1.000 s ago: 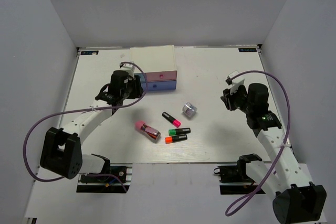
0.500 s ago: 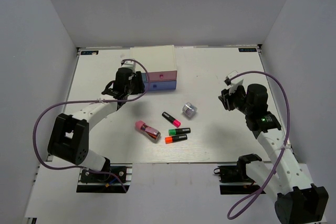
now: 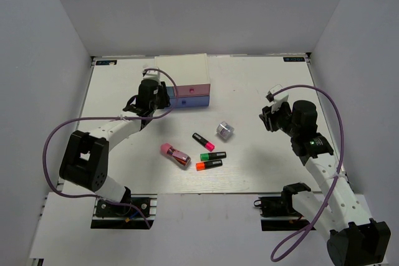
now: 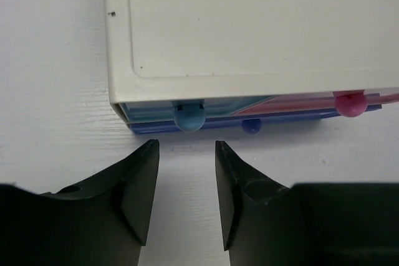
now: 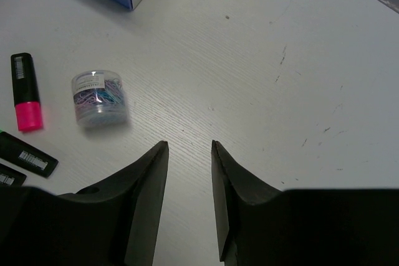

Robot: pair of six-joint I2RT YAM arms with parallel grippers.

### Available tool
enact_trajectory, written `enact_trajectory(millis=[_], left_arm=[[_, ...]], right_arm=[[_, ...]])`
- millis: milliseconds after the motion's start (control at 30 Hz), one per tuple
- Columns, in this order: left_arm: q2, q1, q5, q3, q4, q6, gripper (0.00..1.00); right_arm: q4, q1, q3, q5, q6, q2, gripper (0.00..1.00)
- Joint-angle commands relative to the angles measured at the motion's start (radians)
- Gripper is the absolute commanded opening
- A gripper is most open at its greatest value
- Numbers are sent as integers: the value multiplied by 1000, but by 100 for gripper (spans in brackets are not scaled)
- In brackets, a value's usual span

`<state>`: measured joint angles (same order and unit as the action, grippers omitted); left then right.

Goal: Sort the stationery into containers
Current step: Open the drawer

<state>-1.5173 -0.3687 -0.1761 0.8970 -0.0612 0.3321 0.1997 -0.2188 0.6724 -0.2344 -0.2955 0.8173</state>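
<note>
The containers are the drawers of a white-topped unit [image 3: 181, 74] [image 4: 249, 23]. Its light blue knob [image 4: 188, 117], periwinkle knob [image 4: 251, 126] and pink knob [image 4: 350, 104] face my left gripper [image 4: 187, 146] [image 3: 160, 98]. That gripper is open and empty, its tips just short of the light blue knob. The stationery lies mid-table: pink marker [image 3: 203, 141] [image 5: 25, 91], green marker [image 3: 213, 155], orange marker [image 3: 209, 165], pink-capped bottle [image 3: 175, 154] and clear round tub of coloured bands. My right gripper [image 3: 267, 118] [image 5: 189, 144] hovers open and empty, to the right of the tub.
White table [image 3: 249, 85] enclosed by grey walls on three sides. The drawer unit stands at the back, left of centre. Purple cables loop off both arms. Bare tabletop lies between the tub and my right gripper.
My left gripper has moved toward the back, up to the front of the drawer unit. The right arm has shifted only slightly and its jaws have widened a little.
</note>
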Motion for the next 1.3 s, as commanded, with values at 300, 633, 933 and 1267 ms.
enact_trajectory(millis=[300,633,933,1267], left_arm=[[-37,-3,-23,20,-65,24,55],[-27,-3,-43,20,-92,24,55],[-37,-3,-43,40,-126,33,54],[-46,-3,-65,31,-146,42,49]], right_arm=[[-51,-16,-2,20,9,-10,41],[-49,-22,0,26,9,-14,42],[-49,-27,-2,29,7,-15,44],[-51,-30,0,35,6,-21,44]])
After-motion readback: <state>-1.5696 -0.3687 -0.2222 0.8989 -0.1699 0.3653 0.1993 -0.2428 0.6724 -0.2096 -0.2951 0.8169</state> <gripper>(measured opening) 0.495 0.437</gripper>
